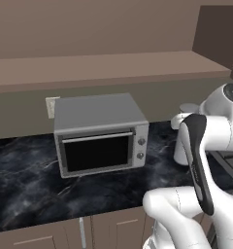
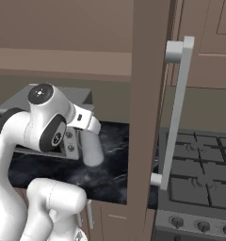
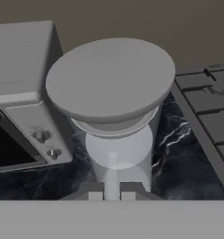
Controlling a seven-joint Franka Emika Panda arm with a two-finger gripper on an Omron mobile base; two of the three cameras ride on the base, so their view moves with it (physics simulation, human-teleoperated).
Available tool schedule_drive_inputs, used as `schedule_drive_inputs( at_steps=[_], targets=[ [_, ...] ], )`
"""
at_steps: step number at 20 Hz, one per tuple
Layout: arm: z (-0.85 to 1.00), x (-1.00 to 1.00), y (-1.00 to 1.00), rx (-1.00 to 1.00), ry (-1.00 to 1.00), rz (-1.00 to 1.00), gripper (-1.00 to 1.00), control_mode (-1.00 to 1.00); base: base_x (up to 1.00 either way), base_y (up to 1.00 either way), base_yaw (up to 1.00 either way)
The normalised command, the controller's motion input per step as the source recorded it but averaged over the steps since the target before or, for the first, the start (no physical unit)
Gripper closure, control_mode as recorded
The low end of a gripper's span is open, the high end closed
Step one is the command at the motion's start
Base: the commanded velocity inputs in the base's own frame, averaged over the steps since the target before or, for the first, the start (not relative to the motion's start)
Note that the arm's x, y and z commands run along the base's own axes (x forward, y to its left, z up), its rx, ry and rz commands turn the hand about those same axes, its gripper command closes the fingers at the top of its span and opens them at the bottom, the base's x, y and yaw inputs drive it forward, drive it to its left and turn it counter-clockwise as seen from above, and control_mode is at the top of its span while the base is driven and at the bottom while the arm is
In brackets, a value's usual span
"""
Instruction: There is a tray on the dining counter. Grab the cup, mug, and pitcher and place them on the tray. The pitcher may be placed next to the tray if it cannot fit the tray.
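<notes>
While closed, fingers (image 3: 111,190) gripping grey pitcher (image 3: 115,112) by its handle, beside toaster oven (image 3: 25,93)

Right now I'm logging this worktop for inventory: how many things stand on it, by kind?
Toaster oven: 1
Grey pitcher: 0
Total: 1

White arm (image 1: 198,160) rising from the base and folding forward at its dark elbow, wrist (image 2: 82,118) angled downward, gripper (image 3: 111,190) nearly closed, its two dark fingertips (image 3: 91,189) standing just apart.
</notes>
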Motion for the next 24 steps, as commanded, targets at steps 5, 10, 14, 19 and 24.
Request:
schedule_drive_inputs(
  at_steps=[5, 10, 14, 19, 24],
  targets=[
    [0.00, 0.00, 0.00, 0.00, 0.00, 0.00, 1.00, -1.00, 0.00, 0.00, 0.00],
    [0.00, 0.00, 0.00, 0.00, 0.00, 0.00, 1.00, -1.00, 0.00, 0.00, 0.00],
    [0.00, 0.00, 0.00, 0.00, 0.00, 0.00, 1.00, 1.00, -0.19, 0.00, 0.00],
    [0.00, 0.00, 0.00, 0.00, 0.00, 0.00, 1.00, 1.00, -0.78, 0.00, -0.06],
    [0.00, 0.00, 0.00, 0.00, 0.00, 0.00, 1.00, 1.00, -0.97, 0.00, -0.16]
  ],
)
